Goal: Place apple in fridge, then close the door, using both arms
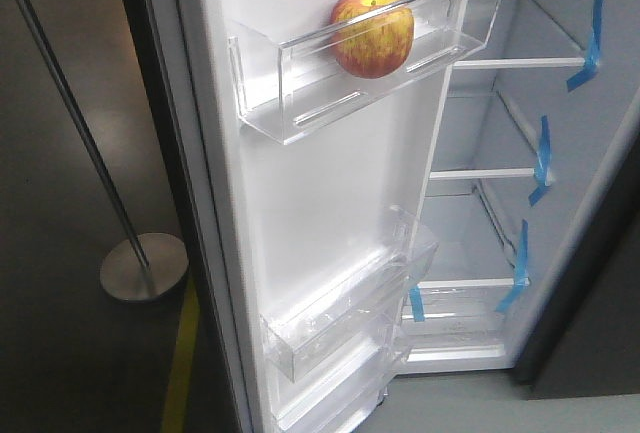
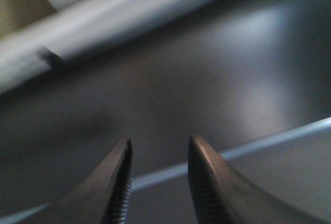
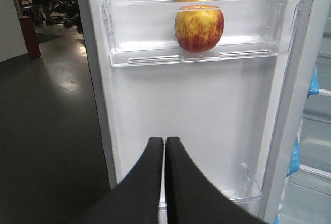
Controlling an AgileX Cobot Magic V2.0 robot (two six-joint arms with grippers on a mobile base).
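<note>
One apple (image 1: 372, 33) — upper door bin (image 1: 300, 88)

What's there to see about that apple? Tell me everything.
The apple is small and round, red streaked with yellow, its skin smooth and whole. It sits upright, stem dimple up, on the floor of the upper clear plastic bin on the white inner side of the open door. Nothing grips it.
</note>
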